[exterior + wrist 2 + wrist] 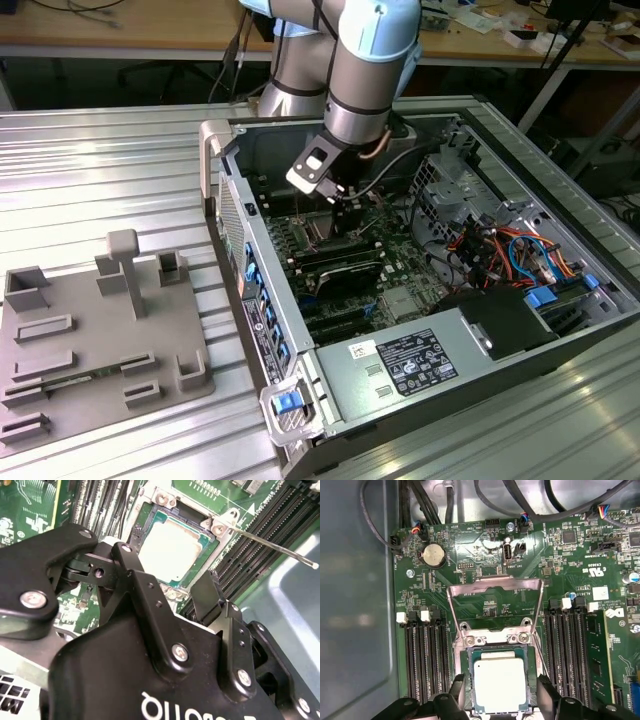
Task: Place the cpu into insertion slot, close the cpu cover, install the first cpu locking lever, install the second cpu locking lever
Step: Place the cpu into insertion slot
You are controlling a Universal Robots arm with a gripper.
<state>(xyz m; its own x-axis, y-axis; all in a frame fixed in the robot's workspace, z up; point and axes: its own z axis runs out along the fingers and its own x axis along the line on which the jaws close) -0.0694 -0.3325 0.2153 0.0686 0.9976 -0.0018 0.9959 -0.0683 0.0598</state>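
Arm [372, 60] angled steeply downward; pincer [501, 696] pointing down, fingers [458, 690] spread apart, gripping nothing.

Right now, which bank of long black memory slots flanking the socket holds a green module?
The bank farther from the grey case wall: a green memory module stands at its outer edge. The bank against that wall holds none.

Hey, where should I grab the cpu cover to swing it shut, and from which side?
Take the cpu cover by its free cross bar, opposite the hinge beside the cpu. The thin frame stands swung open, away from the insertion slot, so approach over that far edge, probably from above.
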